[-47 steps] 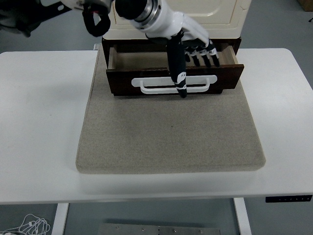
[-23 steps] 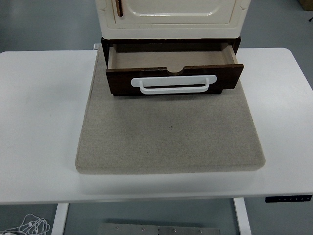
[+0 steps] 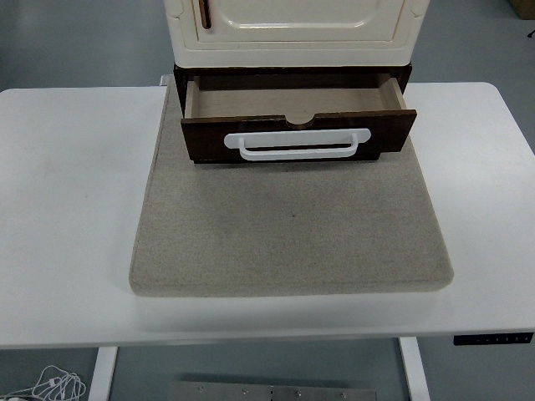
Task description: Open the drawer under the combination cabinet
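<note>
Head view. Neither hand is in frame, so I cannot say whether the fingers are wide, narrow or holding anything; nothing of either arm shows at the side edges.

The cream cabinet stands at the far middle of the white bench, on the far end of a grey felt mat. Its dark brown drawer sits pulled out toward me beneath the cream body; the pale interior floor is exposed and, as far as I can see from this angle, empty. The white bar handle on the drawer front is free, nothing touching it.

Judgement: the opening step looks done or nearly so. The drawer front stands well clear of the cabinet face, though I cannot tell from above whether it has reached its full travel.

Next move, if more opening is wanted: bring a hand back in over the mat, hook fingers behind the handle and pull straight toward the near edge, keeping the cabinet from sliding on the felt. Otherwise, hold off.
</note>
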Motion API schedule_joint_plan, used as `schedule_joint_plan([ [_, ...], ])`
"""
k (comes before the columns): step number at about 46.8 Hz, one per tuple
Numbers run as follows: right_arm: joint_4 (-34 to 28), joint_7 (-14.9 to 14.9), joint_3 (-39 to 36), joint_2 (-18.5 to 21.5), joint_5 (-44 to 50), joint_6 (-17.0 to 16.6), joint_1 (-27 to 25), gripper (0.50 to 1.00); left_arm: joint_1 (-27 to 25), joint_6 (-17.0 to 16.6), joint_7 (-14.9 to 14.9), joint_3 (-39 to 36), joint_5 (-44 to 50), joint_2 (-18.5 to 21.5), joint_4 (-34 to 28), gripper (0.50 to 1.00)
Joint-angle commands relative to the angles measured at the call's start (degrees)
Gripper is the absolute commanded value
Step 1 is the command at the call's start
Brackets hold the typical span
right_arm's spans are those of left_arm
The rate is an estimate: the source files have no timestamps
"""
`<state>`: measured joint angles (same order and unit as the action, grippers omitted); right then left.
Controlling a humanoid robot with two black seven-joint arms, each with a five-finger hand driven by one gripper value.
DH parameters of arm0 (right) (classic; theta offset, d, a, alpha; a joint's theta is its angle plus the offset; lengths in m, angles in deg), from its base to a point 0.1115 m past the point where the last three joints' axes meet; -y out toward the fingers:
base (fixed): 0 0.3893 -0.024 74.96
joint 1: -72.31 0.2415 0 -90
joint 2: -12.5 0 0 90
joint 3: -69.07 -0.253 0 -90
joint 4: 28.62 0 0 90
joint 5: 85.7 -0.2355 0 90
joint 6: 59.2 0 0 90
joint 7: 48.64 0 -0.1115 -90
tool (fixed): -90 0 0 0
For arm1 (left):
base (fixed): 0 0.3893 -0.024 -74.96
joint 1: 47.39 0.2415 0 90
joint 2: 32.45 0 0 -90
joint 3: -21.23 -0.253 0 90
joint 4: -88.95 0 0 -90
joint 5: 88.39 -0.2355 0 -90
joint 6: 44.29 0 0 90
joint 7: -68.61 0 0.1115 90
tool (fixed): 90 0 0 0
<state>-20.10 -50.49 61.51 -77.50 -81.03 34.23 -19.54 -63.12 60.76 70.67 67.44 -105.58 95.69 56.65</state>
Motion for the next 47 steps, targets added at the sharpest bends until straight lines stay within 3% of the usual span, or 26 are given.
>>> schedule_joint_plan([
  [1, 0.0, 0.01, 0.0, 0.0, -0.01, 0.0, 0.01, 0.926, 0.17, -1.86, -0.13, -0.07, 2.5, 1.32, 2.94, 1.0],
  [12, 0.0, 0.01, 0.09, 0.0, 0.08, -0.09, 0.01, 0.926, 0.61, -6.79, -0.13, -0.77, 9.09, 2.55, 13.92, 1.0],
  [25, -0.09, 0.01, -0.09, 0.0, 0.26, 0.09, 0.01, 0.926, 12.03, -13.64, 0.92, -0.77, 18.32, 2.2, 16.92, 1.0],
  [32, -0.09, 0.01, -0.09, 0.0, 0.08, 0.0, 0.01, 0.926, 18.62, -13.73, 1.36, -0.24, 20.26, 0.88, 16.57, 1.0],
  [39, 0.0, 0.01, -0.09, 0.0, 0.08, 0.0, 0.0, 0.926, 24.68, -12.94, 1.36, 0.02, 27.01, -2.89, 16.39, 1.0],
  [47, 0.0, 0.01, -0.09, 0.0, 0.08, 0.0, 0.01, 0.926, 30.05, -8.91, 1.01, -0.07, 36.87, -5.88, 16.3, 1.0],
])
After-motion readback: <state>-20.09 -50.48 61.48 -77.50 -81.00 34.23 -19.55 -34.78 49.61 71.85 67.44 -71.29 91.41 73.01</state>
